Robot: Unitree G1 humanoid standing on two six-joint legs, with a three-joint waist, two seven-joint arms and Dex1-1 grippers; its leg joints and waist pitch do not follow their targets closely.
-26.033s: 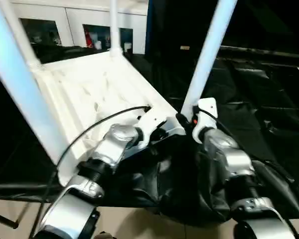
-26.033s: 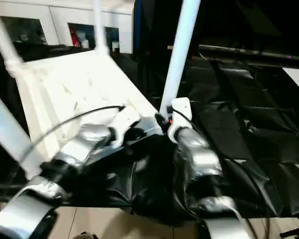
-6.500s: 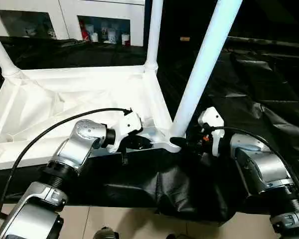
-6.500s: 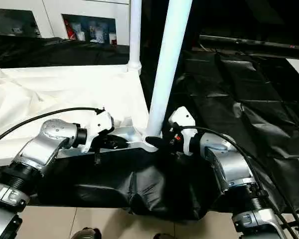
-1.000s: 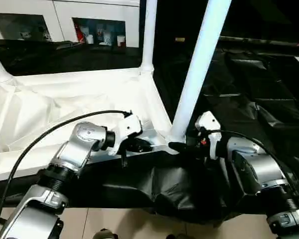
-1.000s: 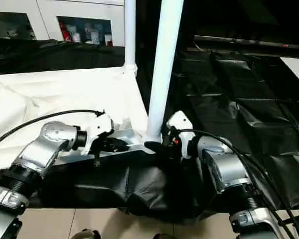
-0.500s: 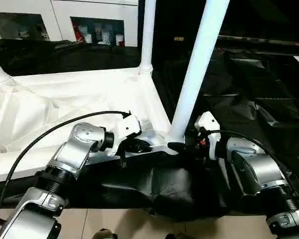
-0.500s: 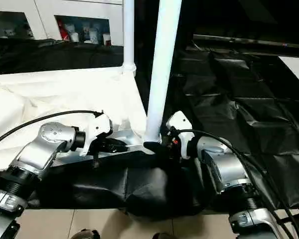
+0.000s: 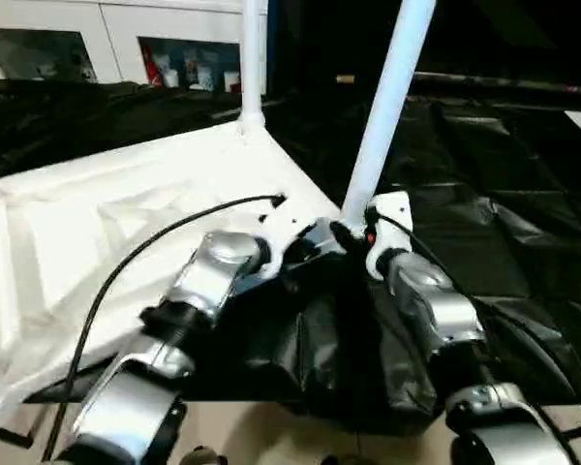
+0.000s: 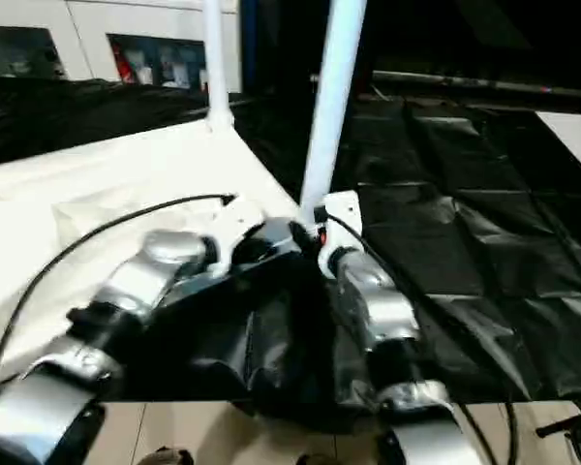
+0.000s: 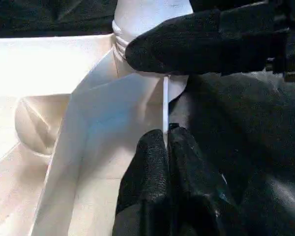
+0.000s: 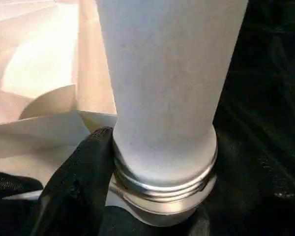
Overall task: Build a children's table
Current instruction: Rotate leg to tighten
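the tabletop [image 9: 126, 223] rim is pinched by the left gripper [image 11: 165, 142], fingers closed. the near leg [image 9: 387, 97] base is clasped by the right gripper [image 9: 344, 232].

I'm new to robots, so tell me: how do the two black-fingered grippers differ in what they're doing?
The left gripper is pinched shut on the thin rim of the white plastic tabletop. The right gripper stands wider, around the base of the near white tubular leg. Both work at the same corner.

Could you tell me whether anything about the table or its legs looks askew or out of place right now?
The near leg is not fully home: its threaded rings still show above the corner socket. The tabletop lies underside up and tilted. The left gripper pinches its thin rim; the right gripper is around the leg's base.
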